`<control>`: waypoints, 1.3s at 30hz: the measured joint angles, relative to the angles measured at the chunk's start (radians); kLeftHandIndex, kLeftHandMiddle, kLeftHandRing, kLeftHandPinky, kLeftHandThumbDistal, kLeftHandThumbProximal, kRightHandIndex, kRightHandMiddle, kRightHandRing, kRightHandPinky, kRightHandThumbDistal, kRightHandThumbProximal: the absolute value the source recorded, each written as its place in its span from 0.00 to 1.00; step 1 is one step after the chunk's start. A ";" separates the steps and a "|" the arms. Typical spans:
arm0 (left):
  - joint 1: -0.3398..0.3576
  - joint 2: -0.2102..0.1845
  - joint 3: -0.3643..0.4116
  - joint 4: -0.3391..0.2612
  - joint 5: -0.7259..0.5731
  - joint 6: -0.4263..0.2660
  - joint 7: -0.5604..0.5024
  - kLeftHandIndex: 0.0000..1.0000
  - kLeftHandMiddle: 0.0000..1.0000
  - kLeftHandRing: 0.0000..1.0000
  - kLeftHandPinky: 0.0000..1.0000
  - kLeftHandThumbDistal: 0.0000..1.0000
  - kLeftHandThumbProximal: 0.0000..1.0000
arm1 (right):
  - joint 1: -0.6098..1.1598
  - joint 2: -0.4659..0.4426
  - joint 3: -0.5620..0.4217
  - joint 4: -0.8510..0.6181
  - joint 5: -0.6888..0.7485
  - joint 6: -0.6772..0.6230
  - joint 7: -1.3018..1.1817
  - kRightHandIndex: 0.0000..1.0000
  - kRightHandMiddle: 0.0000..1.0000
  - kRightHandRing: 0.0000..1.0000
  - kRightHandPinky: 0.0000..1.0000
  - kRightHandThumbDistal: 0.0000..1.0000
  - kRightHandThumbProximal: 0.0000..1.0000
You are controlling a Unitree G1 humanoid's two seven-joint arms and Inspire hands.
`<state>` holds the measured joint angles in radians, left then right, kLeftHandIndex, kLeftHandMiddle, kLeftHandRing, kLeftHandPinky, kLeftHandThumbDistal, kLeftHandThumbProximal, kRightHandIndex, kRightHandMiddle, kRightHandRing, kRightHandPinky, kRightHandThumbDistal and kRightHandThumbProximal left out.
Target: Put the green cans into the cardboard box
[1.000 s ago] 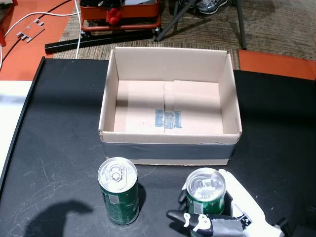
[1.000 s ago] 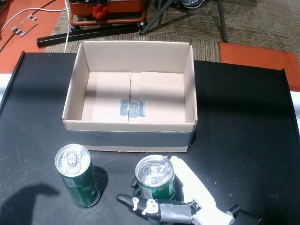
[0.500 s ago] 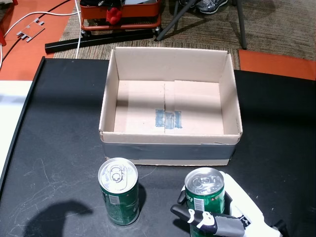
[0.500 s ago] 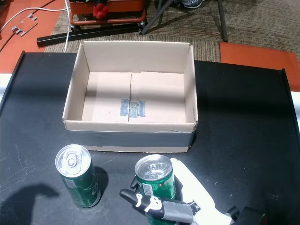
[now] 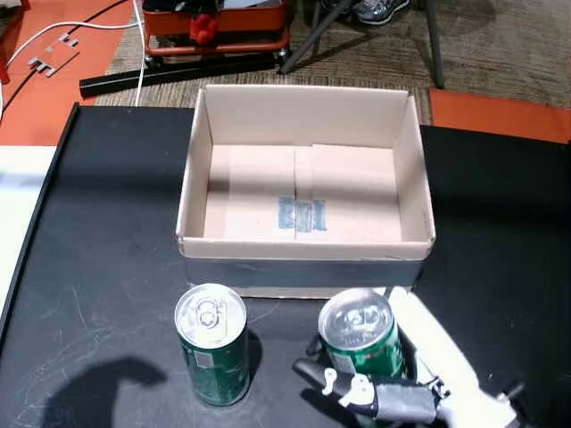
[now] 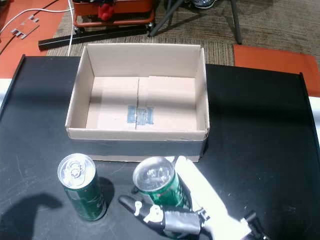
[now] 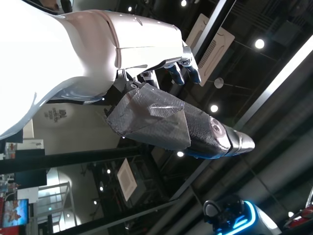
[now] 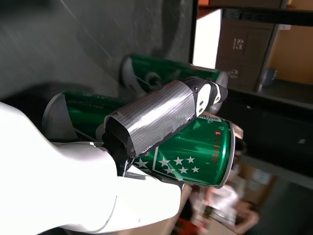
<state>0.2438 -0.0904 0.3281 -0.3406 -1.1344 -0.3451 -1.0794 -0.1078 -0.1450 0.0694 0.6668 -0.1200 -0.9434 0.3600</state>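
Right hand (image 5: 393, 383) wrapped round mid-body of near can (image 5: 357, 332), lifted and tilted just short of box (image 5: 308, 254), other can (image 5: 211, 343) upright on table (image 5: 98, 267); left hand (image 7: 161, 117) empty, fingers loosely apart; probably rigid, smooth, slippery, dentable, so side grip.

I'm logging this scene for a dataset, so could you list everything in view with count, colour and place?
Green cans: two; held can in the right hand, tilted, just in front of the box; free can upright on the table to its left.
Cardboard box: one, brown, open and empty, grey tape along its front, mid-table.
Table: one, black.
Floor beyond: orange mat, red frame, white cable, shoes.
Right hand: white, taped thumb, shut on the held can.
Left hand: raised towards the ceiling, holding nothing.
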 measured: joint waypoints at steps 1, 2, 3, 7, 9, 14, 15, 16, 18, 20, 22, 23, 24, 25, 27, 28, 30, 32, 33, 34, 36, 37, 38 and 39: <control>-0.001 0.000 0.000 0.001 0.001 -0.004 0.000 0.58 0.64 0.87 0.86 0.91 0.67 | 0.000 -0.003 0.001 -0.025 -0.001 -0.001 -0.006 0.00 0.22 0.40 0.06 0.63 0.34; -0.002 0.000 0.000 0.002 0.002 -0.007 -0.001 0.59 0.64 0.87 0.86 0.91 0.68 | 0.000 -0.006 0.002 -0.051 -0.001 0.000 -0.011 0.00 0.22 0.40 0.07 0.62 0.33; -0.003 0.000 0.000 0.004 0.002 -0.010 -0.003 0.59 0.65 0.88 0.87 0.89 0.69 | 0.000 -0.008 0.002 -0.078 0.001 0.003 -0.012 0.00 0.23 0.41 0.07 0.61 0.33; -0.007 0.000 0.001 0.017 0.004 -0.017 -0.011 0.59 0.64 0.87 0.87 0.88 0.68 | -0.004 -0.018 0.008 -0.160 0.014 0.020 -0.012 0.03 0.26 0.43 0.09 0.59 0.32; -0.010 0.000 0.003 0.025 0.008 -0.025 -0.011 0.59 0.65 0.87 0.88 0.87 0.67 | -0.013 -0.028 0.008 -0.198 0.018 0.027 -0.012 0.02 0.24 0.39 0.10 0.60 0.34; -0.020 0.000 0.006 0.050 0.014 -0.033 -0.026 0.60 0.68 0.87 0.89 0.85 0.66 | -0.047 -0.036 -0.001 -0.328 0.047 0.079 -0.022 0.00 0.19 0.35 0.11 0.63 0.26; -0.023 0.000 0.006 0.055 0.013 -0.033 -0.031 0.60 0.68 0.87 0.89 0.85 0.65 | -0.065 -0.039 -0.006 -0.359 0.058 0.088 -0.022 0.00 0.20 0.36 0.11 0.62 0.27; -0.025 0.000 0.005 0.058 0.013 -0.033 -0.036 0.61 0.69 0.87 0.89 0.85 0.64 | -0.089 -0.043 -0.011 -0.379 0.066 0.092 -0.023 0.00 0.21 0.37 0.13 0.63 0.29; -0.027 0.000 0.003 0.065 0.011 -0.031 -0.044 0.61 0.69 0.87 0.88 0.86 0.64 | -0.145 -0.051 -0.026 -0.416 0.070 0.098 -0.037 0.00 0.22 0.41 0.16 0.61 0.29; -0.028 -0.001 0.002 0.074 0.006 -0.025 -0.051 0.61 0.68 0.86 0.88 0.87 0.64 | -0.203 -0.064 -0.049 -0.443 0.054 0.108 -0.062 0.00 0.19 0.40 0.21 0.60 0.28; -0.028 -0.001 0.000 0.078 0.004 -0.022 -0.051 0.60 0.68 0.86 0.87 0.85 0.63 | -0.257 -0.080 -0.060 -0.457 0.034 0.131 -0.079 0.00 0.20 0.41 0.25 0.57 0.20; -0.028 -0.002 -0.001 0.077 0.005 -0.021 -0.051 0.60 0.68 0.86 0.87 0.86 0.62 | -0.281 -0.087 -0.060 -0.457 0.033 0.146 -0.081 0.00 0.21 0.41 0.25 0.57 0.17; -0.029 -0.002 -0.003 0.077 0.005 -0.021 -0.049 0.60 0.68 0.86 0.87 0.87 0.61 | -0.306 -0.093 -0.061 -0.455 0.033 0.164 -0.084 0.00 0.21 0.39 0.25 0.56 0.18; -0.029 -0.002 -0.003 0.077 0.005 -0.021 -0.047 0.60 0.68 0.86 0.86 0.86 0.61 | -0.328 -0.097 -0.061 -0.448 0.028 0.174 -0.086 0.00 0.21 0.39 0.25 0.57 0.19; -0.028 -0.002 -0.004 0.077 0.006 -0.021 -0.041 0.60 0.68 0.86 0.86 0.85 0.60 | -0.382 -0.107 -0.063 -0.412 0.005 0.194 -0.102 0.00 0.19 0.36 0.24 0.55 0.18; -0.028 -0.002 -0.004 0.077 0.006 -0.021 -0.041 0.60 0.68 0.86 0.86 0.86 0.59 | -0.407 -0.111 -0.065 -0.389 -0.005 0.204 -0.111 0.01 0.20 0.36 0.24 0.56 0.20; -0.028 -0.002 -0.004 0.076 0.007 -0.021 -0.040 0.60 0.68 0.86 0.85 0.87 0.59 | -0.462 -0.118 -0.070 -0.336 -0.023 0.221 -0.130 0.03 0.22 0.37 0.25 0.56 0.19; -0.027 -0.002 -0.003 0.076 0.008 -0.021 -0.038 0.60 0.68 0.86 0.85 0.85 0.56 | -0.509 -0.124 -0.075 -0.277 -0.044 0.227 -0.154 0.02 0.22 0.36 0.24 0.57 0.16; -0.027 -0.002 -0.003 0.076 0.007 -0.019 -0.037 0.60 0.68 0.86 0.85 0.85 0.56 | -0.535 -0.125 -0.076 -0.241 -0.050 0.227 -0.163 0.02 0.22 0.36 0.24 0.57 0.14; -0.027 -0.002 -0.004 0.076 0.006 -0.015 -0.038 0.60 0.68 0.86 0.85 0.85 0.57 | -0.567 -0.125 -0.076 -0.198 -0.053 0.227 -0.172 0.03 0.23 0.37 0.24 0.57 0.12; -0.028 -0.002 -0.003 0.076 0.005 -0.011 -0.041 0.61 0.69 0.86 0.85 0.83 0.58 | -0.622 -0.123 -0.076 -0.112 -0.053 0.221 -0.186 0.04 0.26 0.40 0.23 0.57 0.09; -0.030 -0.002 -0.003 0.077 0.005 -0.011 -0.043 0.60 0.68 0.86 0.85 0.83 0.58 | -0.649 -0.121 -0.075 -0.065 -0.053 0.214 -0.192 0.05 0.28 0.41 0.23 0.58 0.11; -0.031 -0.002 -0.003 0.077 0.005 -0.011 -0.044 0.61 0.69 0.86 0.85 0.84 0.57 | -0.678 -0.119 -0.074 -0.015 -0.054 0.206 -0.200 0.05 0.28 0.42 0.23 0.59 0.13; -0.033 -0.002 -0.003 0.077 0.004 -0.011 -0.046 0.61 0.69 0.86 0.85 0.84 0.58 | -0.708 -0.115 -0.072 0.040 -0.059 0.202 -0.211 0.06 0.29 0.42 0.23 0.60 0.17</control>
<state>0.2111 -0.0923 0.3251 -0.2634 -1.1303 -0.3564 -1.1255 -0.8161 -0.2601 -0.0021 0.7071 -0.1793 -0.7416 0.1490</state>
